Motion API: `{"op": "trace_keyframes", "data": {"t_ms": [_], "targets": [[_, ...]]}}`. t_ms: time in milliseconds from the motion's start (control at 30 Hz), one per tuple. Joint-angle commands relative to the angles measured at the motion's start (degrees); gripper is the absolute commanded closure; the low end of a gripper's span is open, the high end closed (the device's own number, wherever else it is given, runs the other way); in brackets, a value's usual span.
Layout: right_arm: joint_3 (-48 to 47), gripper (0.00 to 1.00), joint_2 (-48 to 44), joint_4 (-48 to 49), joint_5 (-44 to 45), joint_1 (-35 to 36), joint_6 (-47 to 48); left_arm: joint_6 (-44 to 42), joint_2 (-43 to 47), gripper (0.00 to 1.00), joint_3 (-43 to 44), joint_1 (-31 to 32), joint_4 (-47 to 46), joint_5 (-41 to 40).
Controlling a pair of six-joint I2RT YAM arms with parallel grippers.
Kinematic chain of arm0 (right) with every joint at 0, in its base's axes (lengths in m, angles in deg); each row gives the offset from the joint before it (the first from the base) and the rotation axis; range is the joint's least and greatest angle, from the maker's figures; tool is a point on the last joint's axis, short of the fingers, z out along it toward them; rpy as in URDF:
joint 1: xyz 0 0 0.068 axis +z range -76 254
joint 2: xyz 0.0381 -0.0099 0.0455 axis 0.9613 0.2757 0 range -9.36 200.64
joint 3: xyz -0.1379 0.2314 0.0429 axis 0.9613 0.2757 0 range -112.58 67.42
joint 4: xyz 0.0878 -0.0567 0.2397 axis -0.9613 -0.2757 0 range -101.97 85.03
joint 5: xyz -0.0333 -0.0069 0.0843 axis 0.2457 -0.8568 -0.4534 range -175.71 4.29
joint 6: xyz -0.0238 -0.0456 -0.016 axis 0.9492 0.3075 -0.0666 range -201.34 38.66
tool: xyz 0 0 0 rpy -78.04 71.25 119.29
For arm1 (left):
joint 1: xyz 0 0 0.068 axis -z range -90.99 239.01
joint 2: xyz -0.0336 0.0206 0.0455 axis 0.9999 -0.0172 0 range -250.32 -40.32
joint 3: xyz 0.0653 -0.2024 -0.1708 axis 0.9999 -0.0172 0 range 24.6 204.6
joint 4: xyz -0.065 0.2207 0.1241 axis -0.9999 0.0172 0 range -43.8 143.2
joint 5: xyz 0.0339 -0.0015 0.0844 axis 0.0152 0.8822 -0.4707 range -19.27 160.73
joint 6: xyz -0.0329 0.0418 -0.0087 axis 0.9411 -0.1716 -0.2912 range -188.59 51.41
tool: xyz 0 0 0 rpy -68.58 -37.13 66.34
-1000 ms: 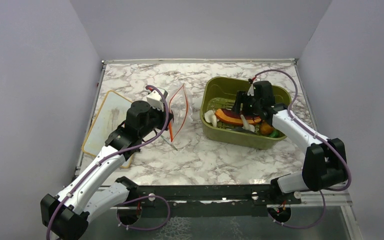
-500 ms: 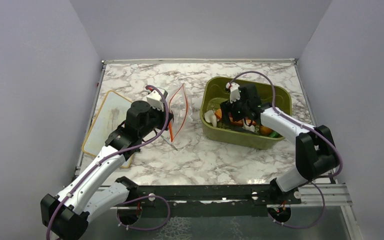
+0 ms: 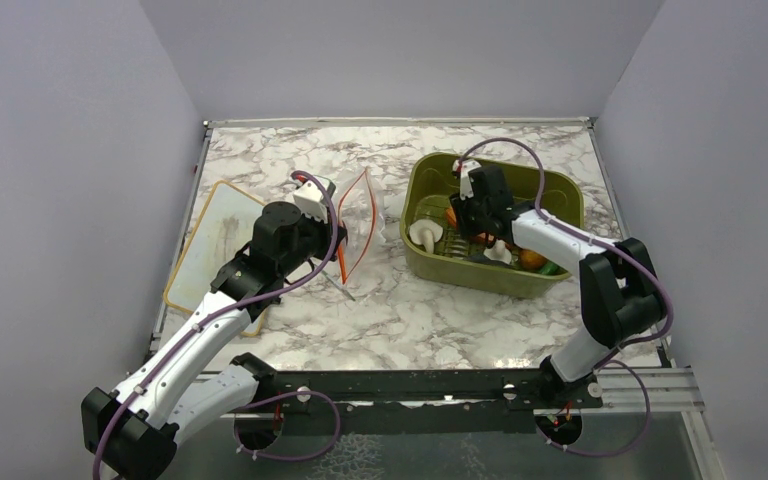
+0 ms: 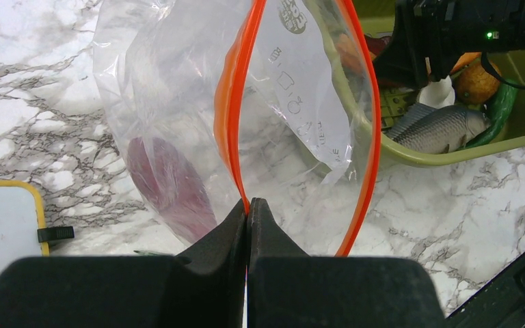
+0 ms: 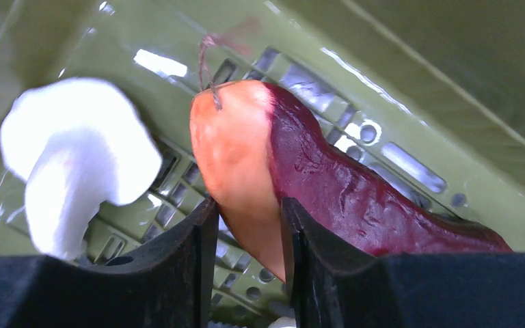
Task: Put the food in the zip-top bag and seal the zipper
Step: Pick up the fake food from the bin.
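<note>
Grip of my left pincer is pinched tight on the red zipper, holding the clear bag upright with its mouth gaping toward the green tub for easy loading. My right pincer, narrow, is closing over the orange slice inside the tub, beside the white mushroom.

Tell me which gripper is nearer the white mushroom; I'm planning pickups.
Right. The right gripper, closing over the slice, is beside the mushroom in the tub; the left gripper pinches the zipper outside it.
</note>
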Motion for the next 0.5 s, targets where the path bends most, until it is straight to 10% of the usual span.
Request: {"op": "trace_keyframes", "data": {"t_ms": [0,467], "targets": [[0.4,0.66,-2.6,4.7,9.8,-0.2,-3.5,0.2,0.5,1.0,-0.7,-0.2,-1.6,-0.9],[1.5,0.75,-11.8,6.8,6.4,-0.2,-6.6,0.2,0.4,1.0,-0.7,-0.2,-1.6,-1.0]]}}
